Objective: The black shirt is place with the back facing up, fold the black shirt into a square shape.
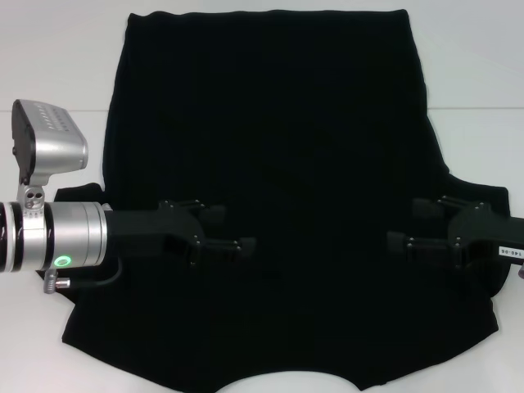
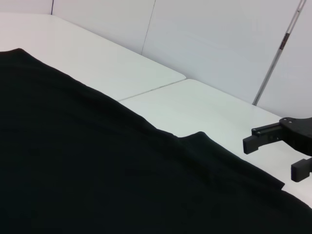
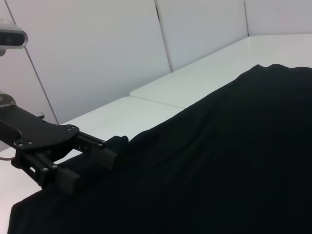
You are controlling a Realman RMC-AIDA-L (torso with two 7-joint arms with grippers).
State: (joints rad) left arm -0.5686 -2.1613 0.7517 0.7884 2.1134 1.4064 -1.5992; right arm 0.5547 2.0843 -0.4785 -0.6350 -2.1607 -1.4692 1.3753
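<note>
The black shirt lies flat, filling the frame's centre on the white counter. Soft, limp cloth; I'd pinch its edges. My left hand and right hand hover open above it.

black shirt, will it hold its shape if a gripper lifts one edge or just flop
Probably flops: the black shirt lies flat with soft ripples, so a lifted edge should drape and drag. It looks light and may bunch when pushed across the smooth white table.
</note>
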